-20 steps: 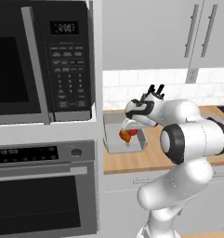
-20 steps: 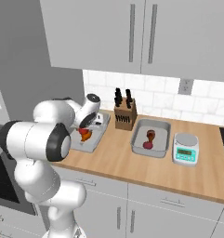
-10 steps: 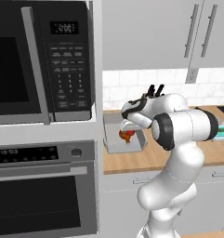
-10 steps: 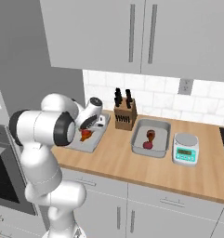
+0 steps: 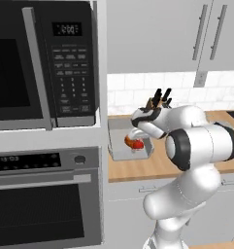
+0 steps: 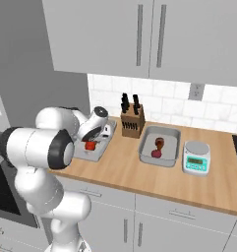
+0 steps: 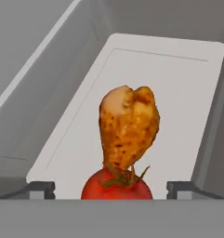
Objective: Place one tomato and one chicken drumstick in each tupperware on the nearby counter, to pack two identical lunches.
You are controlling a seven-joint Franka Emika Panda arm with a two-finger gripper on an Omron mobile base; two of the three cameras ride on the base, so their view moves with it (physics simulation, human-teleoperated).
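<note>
1. My pincer [image 7: 111, 188] hangs over the left container [image 6: 101, 145], near the wall of the oven cabinet [image 5: 101, 73].
2. In the hand view its two fingertips [image 7: 39, 188] stand wide apart with the tomato between them, so the pincer is released.
3. A red tomato [image 7: 115, 186] lies in this container, and a brown chicken drumstick [image 7: 128, 125] lies just behind it, touching it.
4. In the left base view I see the tomato [image 5: 134, 143] under my hand, inside the container [image 5: 119, 151].
5. The second container [image 6: 173, 142] stands on the counter [image 6: 134, 172] further right, between the knife block [image 6: 132, 120] and the small scale [image 6: 196, 157].
6. It holds a dark red piece and a brownish piece [image 6: 159, 143]; I cannot tell more about them.
</note>
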